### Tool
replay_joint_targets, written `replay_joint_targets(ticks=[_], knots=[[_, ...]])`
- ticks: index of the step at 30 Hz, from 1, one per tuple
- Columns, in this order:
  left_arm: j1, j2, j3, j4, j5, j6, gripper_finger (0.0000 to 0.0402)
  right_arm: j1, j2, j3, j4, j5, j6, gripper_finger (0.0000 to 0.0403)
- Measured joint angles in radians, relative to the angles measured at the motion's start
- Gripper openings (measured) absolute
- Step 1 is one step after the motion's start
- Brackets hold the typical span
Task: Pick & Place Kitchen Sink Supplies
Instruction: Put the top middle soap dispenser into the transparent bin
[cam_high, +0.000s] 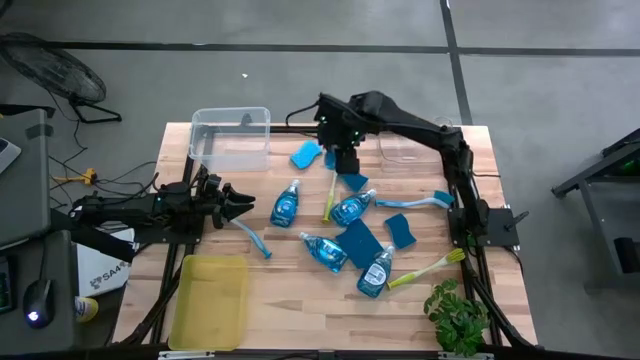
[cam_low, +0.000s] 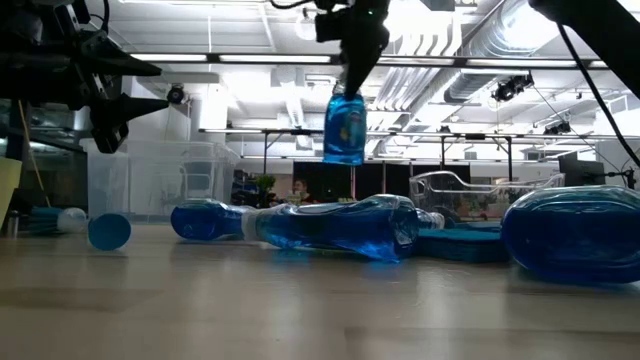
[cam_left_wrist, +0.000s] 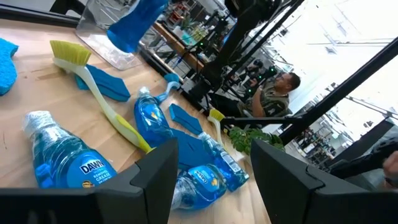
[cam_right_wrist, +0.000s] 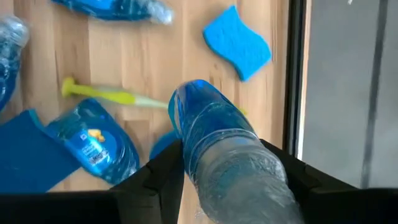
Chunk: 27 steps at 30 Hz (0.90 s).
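Right gripper (cam_high: 345, 158) clenches a soap bottle (cam_low: 344, 125) aloft right of the bare clear bin (cam_high: 231, 140), left gripper (cam_high: 243, 200) gapes unladen below that bin, yellow tray (cam_high: 209, 301) bare.

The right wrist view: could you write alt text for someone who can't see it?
Two dark fingers clamp a clear bottle of blue soap, held above a wooden table. Below lie another soap bottle, a yellow-green brush handle, a wavy blue sponge and a flat blue sponge.
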Motion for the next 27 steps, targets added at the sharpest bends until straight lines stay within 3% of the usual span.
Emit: replay_joint_targets(ticks=[27], knots=[[0.0, 0.0, 0.0, 0.0, 0.0, 0.0, 0.0197, -0.423, -0.005, 0.0, -0.104, -0.005, 0.11, 0.0163]])
